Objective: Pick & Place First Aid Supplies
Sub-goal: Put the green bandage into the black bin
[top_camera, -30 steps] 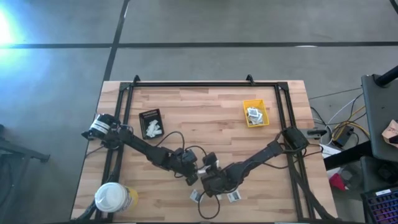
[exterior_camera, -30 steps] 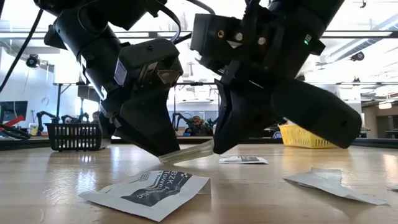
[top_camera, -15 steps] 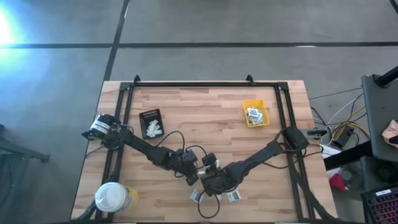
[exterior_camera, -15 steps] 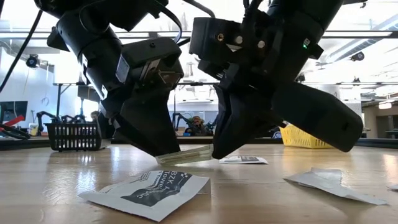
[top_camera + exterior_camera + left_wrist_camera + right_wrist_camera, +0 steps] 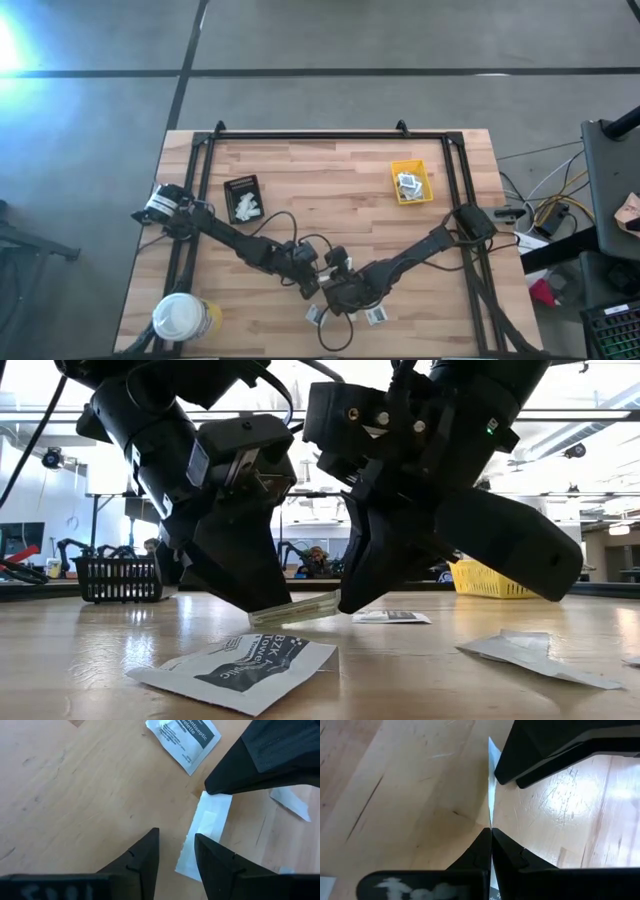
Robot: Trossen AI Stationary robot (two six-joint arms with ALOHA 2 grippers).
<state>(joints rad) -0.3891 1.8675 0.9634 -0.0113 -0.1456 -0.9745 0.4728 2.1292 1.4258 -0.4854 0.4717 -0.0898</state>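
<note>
Bandage strip (image 5: 207, 832), a narrow pale packet, was the supply in hand: in the low view it hung level just above the table (image 5: 80, 660) at the centre of the frame (image 5: 296, 609), between the two grippers. The right gripper (image 5: 491, 831) had its fingers pressed together on one end of the strip, seen in the right wrist view as a thin white edge running up from the fingertips. The left gripper (image 5: 176, 851) stood at the other end with its fingers apart, one on each side of the strip's edge, not yet clamped as far as I could tell.

I judged this step to be a handover of the strip from the right arm to the left. The next move would call for the left fingers to close on the free end before the right ones let go, because the thin packet could slip or bend.

Other supplies lay around: a square wipe packet (image 5: 240, 665) in the lower left of the low view, another (image 5: 392, 617) behind the grippers, and a crumpled one (image 5: 535, 652) at the lower right. In the high view both arms met at the lower centre, with the black tray (image 5: 243, 198) at the upper left and the yellow bin (image 5: 412, 182) at the upper right, both holding packets.

Compared with a second ago, almost nothing differed; the grippers and the strip had sunk only slightly, and the left fingers stayed equally apart.
</note>
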